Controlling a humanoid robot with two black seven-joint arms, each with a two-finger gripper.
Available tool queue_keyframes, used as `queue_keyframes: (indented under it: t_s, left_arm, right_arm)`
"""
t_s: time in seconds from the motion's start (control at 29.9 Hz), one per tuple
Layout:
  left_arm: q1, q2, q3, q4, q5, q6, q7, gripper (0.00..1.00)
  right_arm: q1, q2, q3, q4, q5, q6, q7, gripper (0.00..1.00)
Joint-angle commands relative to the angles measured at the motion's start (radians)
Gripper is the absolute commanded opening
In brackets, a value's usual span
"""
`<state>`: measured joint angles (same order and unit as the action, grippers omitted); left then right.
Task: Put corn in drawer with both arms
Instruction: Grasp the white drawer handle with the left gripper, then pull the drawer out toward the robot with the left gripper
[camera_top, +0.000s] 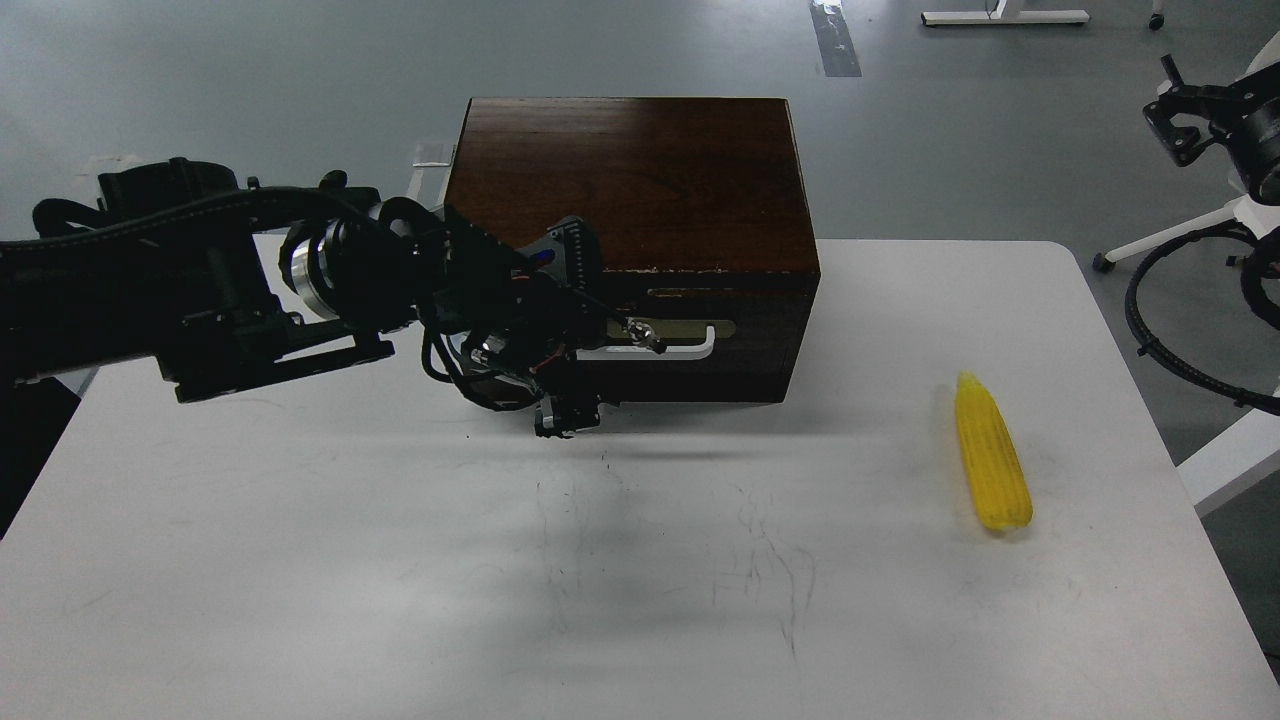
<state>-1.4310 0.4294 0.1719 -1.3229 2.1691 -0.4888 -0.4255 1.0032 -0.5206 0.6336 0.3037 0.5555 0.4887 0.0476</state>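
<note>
The yellow corn (990, 455) lies on the white table (300, 560) at the right, pointed end away from me. The dark wooden box (630, 180) stands at the table's back middle. Its drawer (765, 335) is out by a thin crack, with a pale slit showing along its top edge. My left gripper (583, 345) is at the left end of the white bar handle (685, 350) and covers that end. My right gripper (1175, 125) hangs off the table at the far upper right, small and dark, well away from the corn.
White chair or stand legs (1150, 245) and a black cable loop (1150, 340) sit beyond the table's right edge. Faint pen marks (760, 570) cross the table's middle. The grey floor lies behind the box.
</note>
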Motion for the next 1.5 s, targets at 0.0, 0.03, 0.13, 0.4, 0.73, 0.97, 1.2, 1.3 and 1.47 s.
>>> queue_keyframes:
  t_s: [0.0, 0.03, 0.13, 0.4, 0.73, 0.97, 1.2, 1.3, 1.47]
  left_arm:
    - [-0.002, 0.000, 0.001, -0.025, 0.000, 0.000, 0.001, 0.58]
    - [0.000, 0.002, 0.001, -0.039, 0.000, 0.000, -0.001, 0.58]
    - [0.000, 0.002, 0.001, -0.052, 0.000, 0.000, -0.001, 0.58]
    - [-0.002, 0.006, 0.004, -0.055, 0.000, 0.000, -0.007, 0.58]
    - [-0.005, 0.011, 0.004, -0.081, 0.000, 0.000, -0.019, 0.58]
    - [-0.005, 0.014, 0.006, -0.084, 0.000, 0.000, -0.019, 0.58]
    - [-0.008, 0.015, 0.004, -0.107, 0.000, 0.000, -0.019, 0.58]
    - [-0.009, 0.020, 0.006, -0.125, 0.000, 0.000, -0.021, 0.58]
    - [-0.011, 0.026, 0.006, -0.142, 0.000, 0.000, -0.021, 0.58]
  right_arm:
    - [0.000, 0.001, 0.000, 0.000, 0.000, 0.000, 0.000, 1.00]
    - [0.000, -0.001, 0.000, 0.000, 0.000, 0.000, 0.000, 1.00]
    - [0.000, -0.001, -0.002, 0.000, 0.000, 0.000, 0.000, 1.00]
    - [0.000, -0.001, 0.000, 0.000, 0.000, 0.000, 0.000, 1.00]
    - [0.000, -0.001, -0.002, -0.001, 0.000, 0.000, 0.000, 1.00]
    - [0.000, -0.001, 0.000, -0.003, 0.000, 0.000, 0.000, 1.00]
    - [0.000, -0.001, -0.002, -0.003, 0.000, 0.000, 0.000, 1.00]
    - [0.000, -0.003, -0.002, -0.005, 0.000, 0.000, 0.000, 1.00]
    - [0.000, -0.003, -0.002, -0.005, 0.000, 0.000, 0.000, 1.00]
